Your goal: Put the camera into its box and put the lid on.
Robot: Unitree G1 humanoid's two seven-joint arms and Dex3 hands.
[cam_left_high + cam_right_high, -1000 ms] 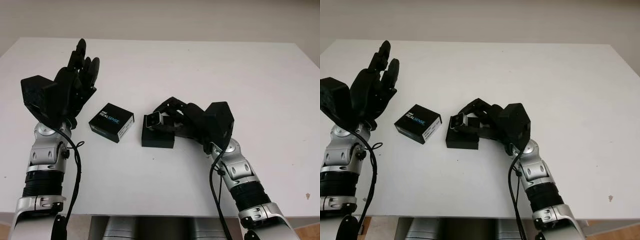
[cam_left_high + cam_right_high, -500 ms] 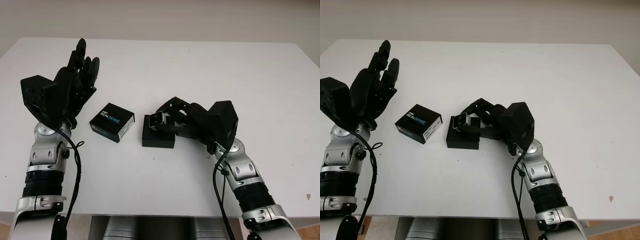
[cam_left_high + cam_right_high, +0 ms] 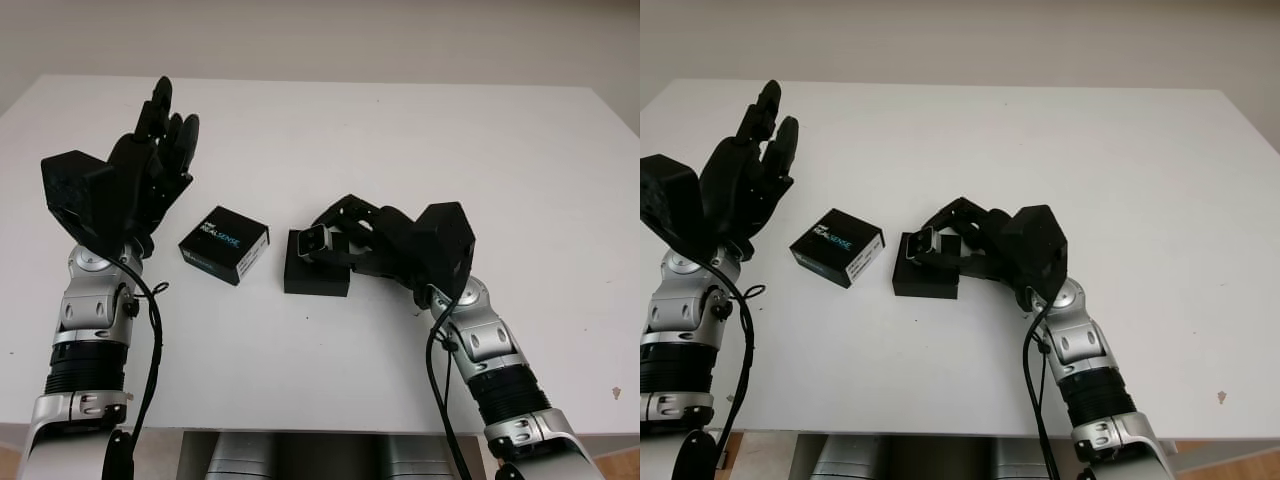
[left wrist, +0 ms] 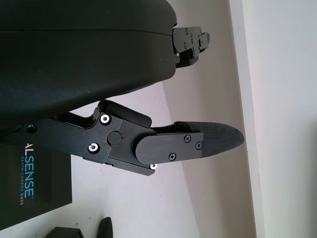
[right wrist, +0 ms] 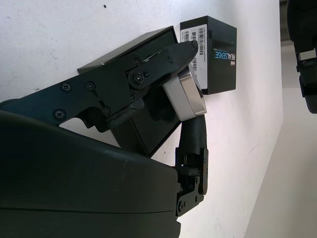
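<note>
Mid-surface [image 3: 420,130], wide margins everywhere: one camera [image 3: 312,240] clamped in right hand [image 3: 352,235] fingers over one box [image 3: 316,278]; one lid [image 3: 224,243] beside; left hand [image 3: 150,160] raised, open.

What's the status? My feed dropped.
Right robot hand shut on camera, over open box. Left robot hand open, raised. Lid on table beside box. Nothing blocking.
</note>
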